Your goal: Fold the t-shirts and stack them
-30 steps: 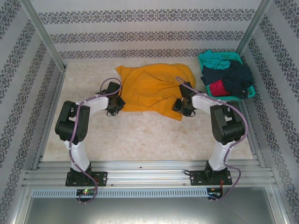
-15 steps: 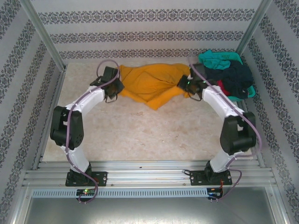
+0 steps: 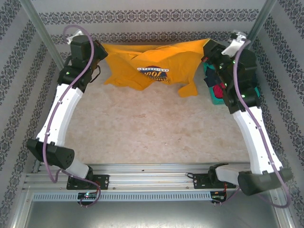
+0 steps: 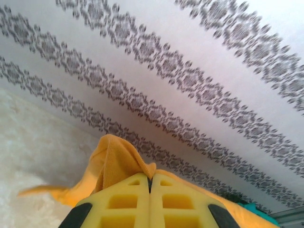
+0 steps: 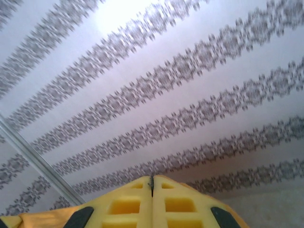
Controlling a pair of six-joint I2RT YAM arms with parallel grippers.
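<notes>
Orange-yellow t-shirt [image 3: 152, 66] hangs stretched across the top of the frame, its print showing. Your left gripper [image 3: 99, 50] and right gripper [image 3: 210, 47] each clench one upper corner.

Table [image 3: 142, 137] middle and near edge: open, free passage. Orange-yellow t-shirt [image 3: 152, 66] hangs spread along the far edge, blocking it. Basket [image 3: 214, 99] fills far right corner. Walls [image 3: 14, 95] close both sides.

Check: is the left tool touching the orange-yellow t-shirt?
Touching. In the left wrist view the left tool is shut, and the orange-yellow t-shirt bunches up right out of its closed tips.
</notes>
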